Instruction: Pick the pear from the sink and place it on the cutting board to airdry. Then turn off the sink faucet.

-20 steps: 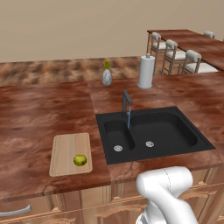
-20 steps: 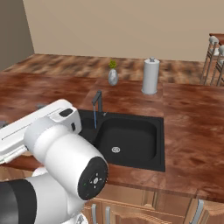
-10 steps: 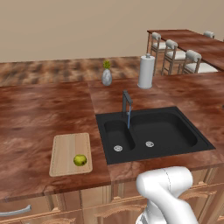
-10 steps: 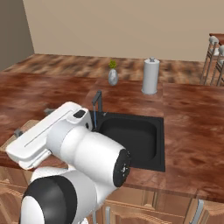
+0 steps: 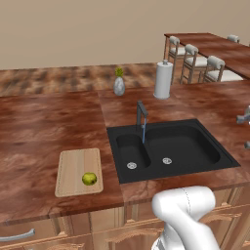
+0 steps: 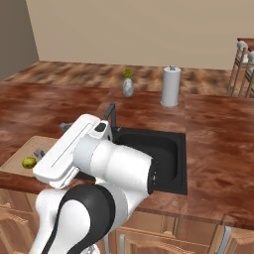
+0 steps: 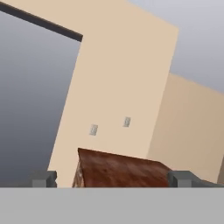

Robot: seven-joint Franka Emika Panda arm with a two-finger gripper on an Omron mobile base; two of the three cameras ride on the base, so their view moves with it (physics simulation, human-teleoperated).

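The yellow-green pear (image 5: 89, 178) lies on the near end of the tan cutting board (image 5: 77, 166), left of the black double-basin sink (image 5: 195, 146). The pear (image 6: 29, 162) also peeks out beside my arm in the right base view. The dark faucet (image 5: 141, 114) stands behind the divider, and a thin blue stream (image 5: 143, 133) runs from it. My gripper (image 7: 113, 179) is open with its fingers wide apart and nothing between them. It is raised and faces a beige wall and a far counter. Its grey fingertips (image 5: 243, 117) show at the right edge, well away from the faucet.
A grey vase with a yellow flower (image 5: 119, 86) and a paper towel roll (image 5: 163, 80) stand on the counter behind the sink. Chairs (image 5: 193, 61) and a table are at the back right. My bulky white arm (image 6: 109, 163) hides the sink's left part in the right base view.
My arm has swung and risen in the right base view, with its upper link now farther right. The pear and the board have not moved. Water still runs.
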